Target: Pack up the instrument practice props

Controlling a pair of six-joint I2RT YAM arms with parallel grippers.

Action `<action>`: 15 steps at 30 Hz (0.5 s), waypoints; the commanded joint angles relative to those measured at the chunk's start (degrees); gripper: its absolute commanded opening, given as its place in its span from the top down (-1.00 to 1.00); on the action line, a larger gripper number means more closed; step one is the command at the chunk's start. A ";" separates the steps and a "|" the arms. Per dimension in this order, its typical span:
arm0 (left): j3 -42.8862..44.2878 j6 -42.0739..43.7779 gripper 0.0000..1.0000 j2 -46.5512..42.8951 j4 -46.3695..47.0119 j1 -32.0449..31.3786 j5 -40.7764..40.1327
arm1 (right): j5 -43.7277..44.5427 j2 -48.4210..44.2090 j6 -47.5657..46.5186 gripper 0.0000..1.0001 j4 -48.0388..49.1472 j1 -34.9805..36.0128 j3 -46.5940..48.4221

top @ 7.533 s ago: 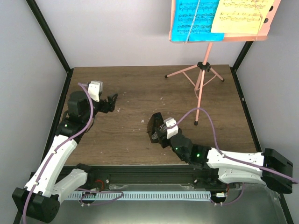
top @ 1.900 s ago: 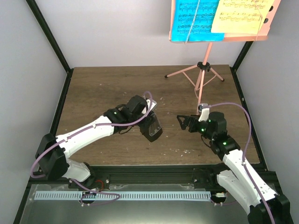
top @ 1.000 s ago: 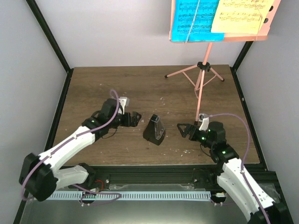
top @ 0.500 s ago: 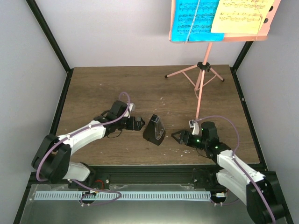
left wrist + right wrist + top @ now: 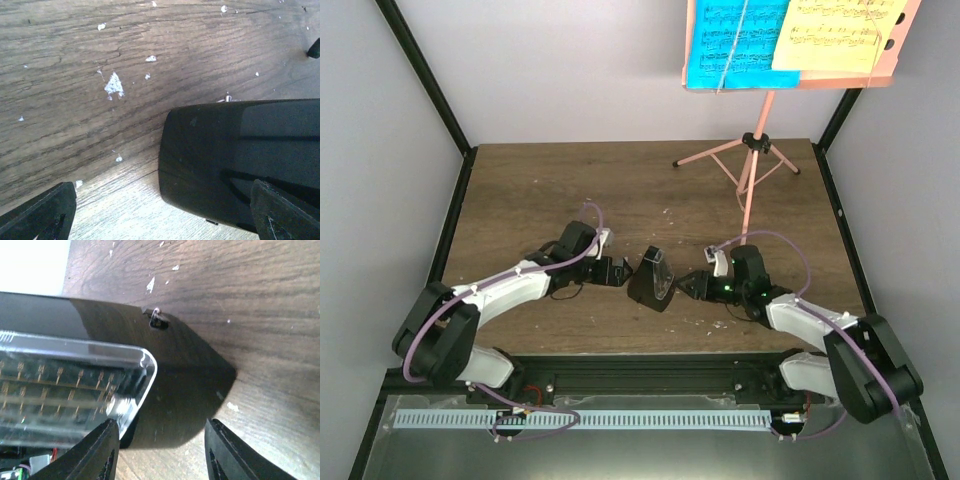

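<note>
1. The small black metronome (image 5: 651, 277) stands upright on the tabletop (image 5: 550, 190), about midway across and toward the near edge. Its clear front panel faces right.
2. The left arm (image 5: 510, 285) reaches in low from the left. Its jaws are spread wide and hold nothing, and they sit just left of the metronome. In the wrist view its fingers (image 5: 42, 215) frame the glossy black back.
3. The right arm (image 5: 800, 318) lies low on the right. Its jaws are partly open with nothing between them. Its fingertips (image 5: 97, 450) are just short of the clear panel, and I cannot tell whether they touch it.
4. White specks (image 5: 114, 85) dot the wood beside the metronome.
5. The pink music stand (image 5: 757, 160) stands at the far right, well apart from the metronome, with its tripod feet on the tabletop.
6. A cyan page (image 5: 735, 40) sits on the left of the stand's desk and a pale-yellow page (image 5: 840, 35) on the right.
</note>
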 commanded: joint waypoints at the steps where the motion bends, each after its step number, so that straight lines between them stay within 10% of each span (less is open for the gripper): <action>1: -1.91 -0.63 -0.91 -0.34 2.11 -2.02 1.75 | 2.39 3.32 -1.37 0.07 3.69 0.89 3.56; 8: -2.93 -2.66 -0.90 -0.50 3.30 -7.91 -0.07 | 8.10 7.56 -4.90 0.09 3.86 0.98 7.15; 15: -2.06 -1.15 -0.89 -5.24 -1.83 -9.03 -5.62 | 18.20 2.57 -7.01 -0.35 -1.54 0.92 7.98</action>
